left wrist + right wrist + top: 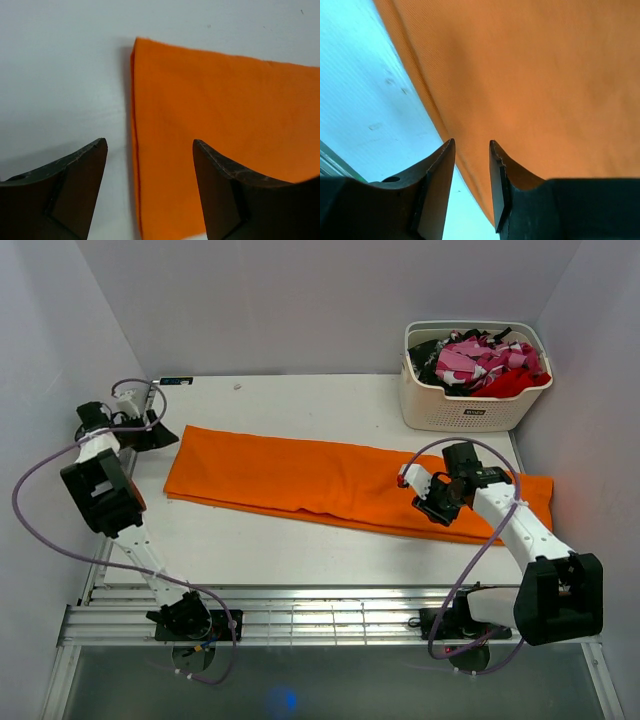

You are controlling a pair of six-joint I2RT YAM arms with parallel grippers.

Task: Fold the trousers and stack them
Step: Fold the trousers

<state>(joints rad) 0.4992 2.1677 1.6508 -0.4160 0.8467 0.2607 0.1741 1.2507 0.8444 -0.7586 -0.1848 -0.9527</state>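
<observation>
Trousers [340, 485] are lying flat on the table [300, 555] as one long, narrow orange band. They are running from the far-left area across to the right side, with the right end sitting a little nearer the arm bases. The band is looking about one leg wide, so I am judging the lengthwise fold as done, leg laid on leg. The layers themselves are hard to make out from above. Left gripper [150, 147] is hovering just off the left end of the cloth, fingers [75, 180] standing well apart with nothing between them. The square corner of the trousers is showing beneath the gap. Right gripper [471, 147] is hanging low over the near long edge toward the right end. Its fingers are parted by only a narrow slot, and I am seeing no cloth pinched in it, only the orange edge and bare tabletop beyond. White basket [470, 412] is sitting at the far right corner, well apart from the band, holding other clothes [480, 362] in pink, red and black. I am reckoning the task as under halfway. The crosswise folds that would shorten the band into a small rectangle are not yet made, and the stacking is not yet begun. I cannot tell where the stack is meant to go.
</observation>
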